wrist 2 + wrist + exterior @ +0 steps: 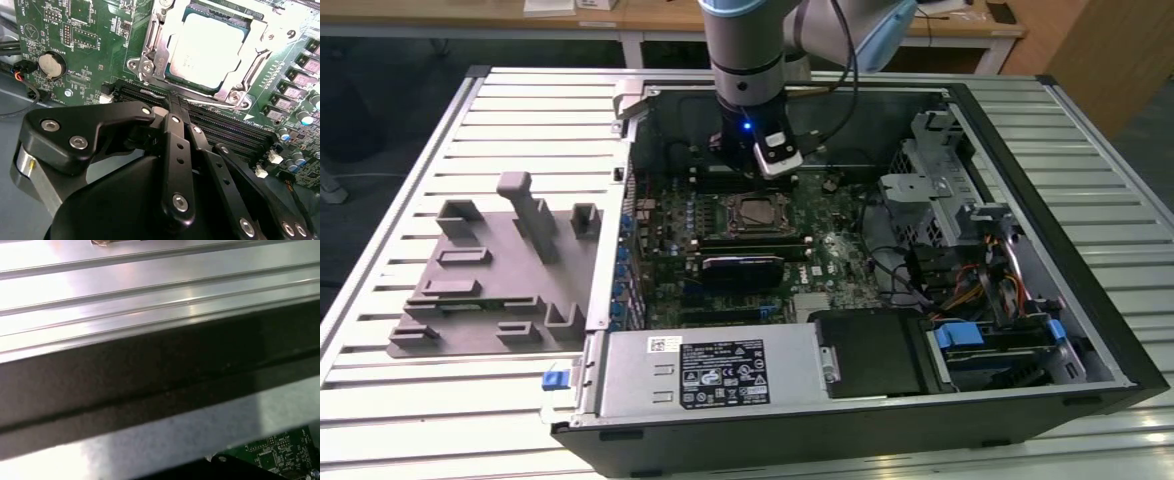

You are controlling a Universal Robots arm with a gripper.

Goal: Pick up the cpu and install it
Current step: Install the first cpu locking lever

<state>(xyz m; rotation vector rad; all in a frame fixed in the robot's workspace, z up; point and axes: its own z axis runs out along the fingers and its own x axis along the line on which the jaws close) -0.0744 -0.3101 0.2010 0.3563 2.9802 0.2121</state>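
Chip's seated in the socket; your pincer's pressed together, holding nothing.
The cpu [212, 47] lies flat in the socket frame [150, 50]; gripper [175, 100] hangs just beside it over the green board [75, 30].

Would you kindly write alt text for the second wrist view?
A silver cpu sits in its metal socket frame on a green motherboard. The black gripper, fingers closed together and empty, hangs close in front of it above the memory slots.

cpu [212, 47]: shiny silver-grey
motherboard [90, 40]: green
gripper [177, 107]: black
fixture tray [494, 270]: grey
table [400, 180]: ribbed silver
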